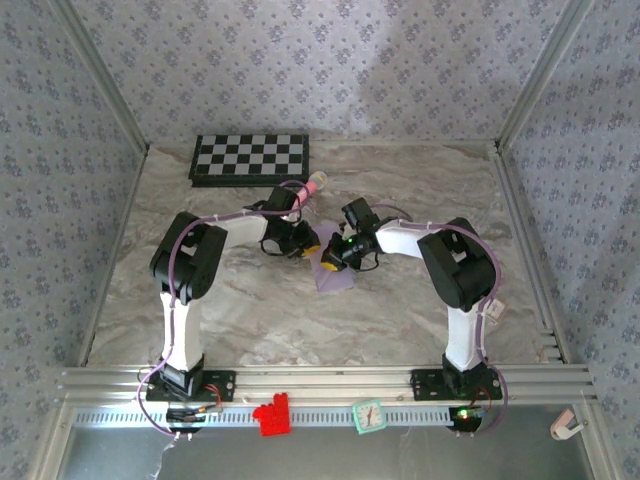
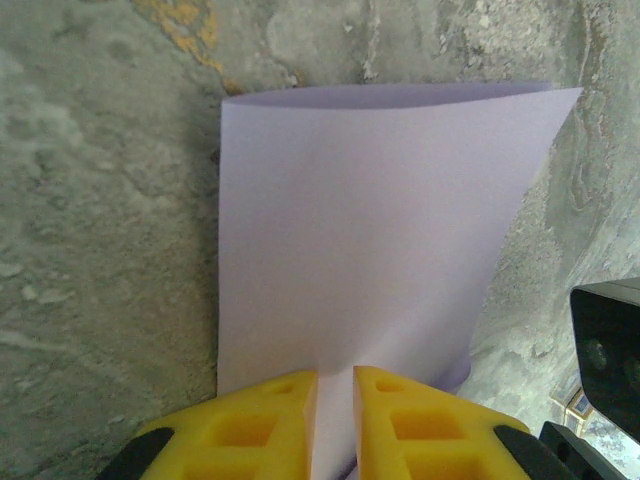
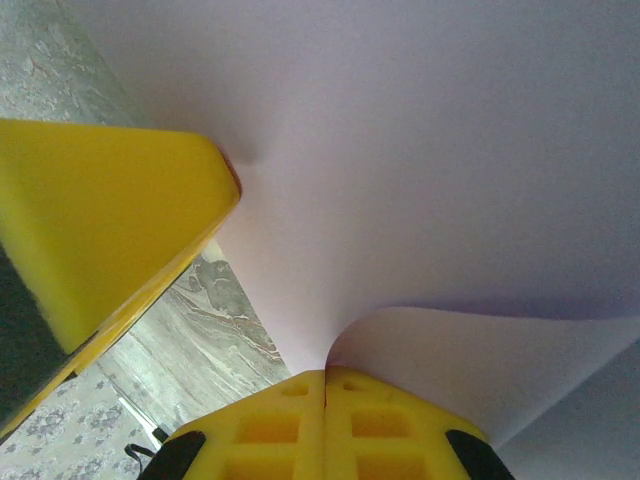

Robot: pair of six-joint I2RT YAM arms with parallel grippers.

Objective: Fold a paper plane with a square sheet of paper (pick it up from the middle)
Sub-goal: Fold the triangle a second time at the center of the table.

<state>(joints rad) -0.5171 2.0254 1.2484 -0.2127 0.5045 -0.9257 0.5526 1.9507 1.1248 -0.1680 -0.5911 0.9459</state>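
Observation:
The square sheet of paper [image 1: 337, 277] is pale lavender and rests curved on the marble table [image 1: 400, 180] at its middle, held between both arms. In the left wrist view the sheet [image 2: 380, 230] runs up from between the yellow fingers [image 2: 250, 425] of my left gripper [image 2: 335, 372], which is slightly open over its near part. In the right wrist view my right gripper [image 3: 325, 372] is shut on a curled edge of the sheet [image 3: 420, 150]. A yellow finger of the left gripper [image 3: 110, 230] presses into the paper at the upper left. No paper plane shape shows; the sheet is a bent rectangle.
A black-and-white checkered board [image 1: 250, 158] lies at the table's back left, with a pink toy microphone [image 1: 315, 183] just in front of it. On the near rail sit a red block [image 1: 270, 415], a small clock [image 1: 368, 416] and a pink item [image 1: 565, 425].

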